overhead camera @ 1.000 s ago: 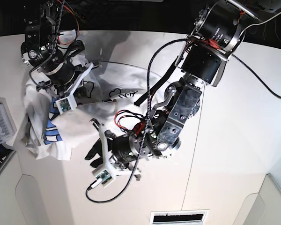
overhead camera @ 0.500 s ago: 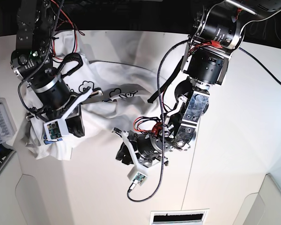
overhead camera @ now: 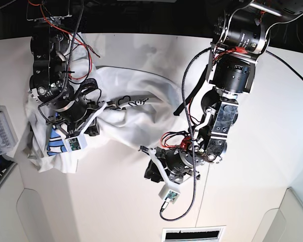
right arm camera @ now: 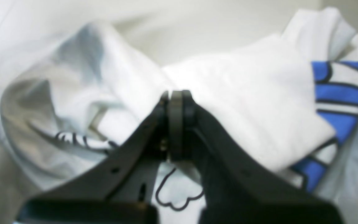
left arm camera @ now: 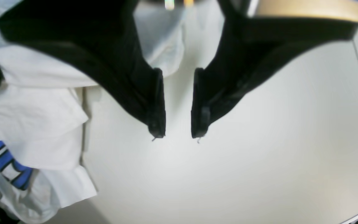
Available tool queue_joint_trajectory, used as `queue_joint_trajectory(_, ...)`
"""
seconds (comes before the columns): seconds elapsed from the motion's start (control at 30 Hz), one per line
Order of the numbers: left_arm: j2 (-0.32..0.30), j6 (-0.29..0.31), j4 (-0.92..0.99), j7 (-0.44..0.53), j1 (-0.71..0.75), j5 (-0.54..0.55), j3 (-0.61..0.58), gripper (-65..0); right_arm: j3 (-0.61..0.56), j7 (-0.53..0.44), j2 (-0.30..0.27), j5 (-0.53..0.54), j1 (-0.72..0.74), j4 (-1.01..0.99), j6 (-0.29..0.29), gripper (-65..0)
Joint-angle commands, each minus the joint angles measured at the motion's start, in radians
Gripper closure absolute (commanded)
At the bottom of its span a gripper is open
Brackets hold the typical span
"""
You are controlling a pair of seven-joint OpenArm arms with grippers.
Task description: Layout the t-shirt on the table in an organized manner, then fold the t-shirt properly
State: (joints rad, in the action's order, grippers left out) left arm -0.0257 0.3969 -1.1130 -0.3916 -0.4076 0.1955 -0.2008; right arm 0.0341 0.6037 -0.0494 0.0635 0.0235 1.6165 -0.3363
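The t-shirt (overhead camera: pixel 126 113) lies crumpled on the left half of the off-white tabletop (overhead camera: pixel 252 126), bunched into loose folds, with blue lettering showing at its left edge and black cloud outlines nearer the middle. The right end effector (right arm camera: pixel 176 102) (the one on the left of the base view) is pressed fully together, its tips above the white cloth; a ridge of fabric seems to rise to them, though the blur makes it hard to tell whether any cloth is actually pinched. The left end effector (left arm camera: pixel 177 129) hangs over bare tabletop just right of the shirt's edge, its two dark fingers (left arm camera: pixel 154 102) parted with a clear gap and nothing between them. A small grey tray (overhead camera: pixel 1 132) sits at the far left edge.
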Motion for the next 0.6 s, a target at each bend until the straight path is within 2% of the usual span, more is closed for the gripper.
queue_joint_trajectory(0.0, 0.007, 0.011, -0.016, 0.028, -0.027, 0.013, 0.0, -18.1, 0.001, -0.016, -0.003, 0.008, 0.005, 0.015, -0.004, 0.0)
queue_joint_trajectory(0.33, 0.009, 0.011, 0.017, 0.028, -0.027, 0.015, 0.0, -18.1, 0.001, -0.016, -0.003, 0.007, -0.054, 0.005, -0.004, 0.0)
queue_joint_trajectory(0.43, 0.009, 0.05, 0.071, 0.029, -0.027, 0.04, -0.003, -18.1, 0.001, -0.016, -0.003, 0.007, -0.054, -0.009, -0.004, 0.0)
queue_joint_trajectory(0.57, 0.009, 0.056, 0.126, 0.054, -0.027, 0.076, -0.003, -18.1, 0.001, -0.016, -0.003, 0.007, -0.051, -0.076, -0.003, 0.0)
